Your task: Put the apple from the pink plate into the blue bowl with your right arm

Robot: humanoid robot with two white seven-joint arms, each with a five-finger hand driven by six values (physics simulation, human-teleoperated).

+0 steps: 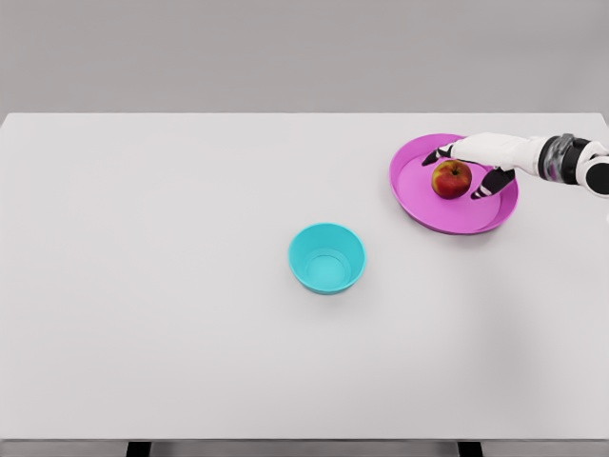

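Apple [451, 178] on pink plate [419, 200], not yet lifted.
Right hand [476, 164] is spread around it, grasp possibly not closed; blue bowl [326, 257], well left of the plate and nearer, is empty. Transfer remains undone.

Right arm [571, 160] cut off by right edge.

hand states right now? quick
Right robot hand: open, fingers spread around the apple on the pink plate, not yet closed on it.
Left robot hand: not in view.
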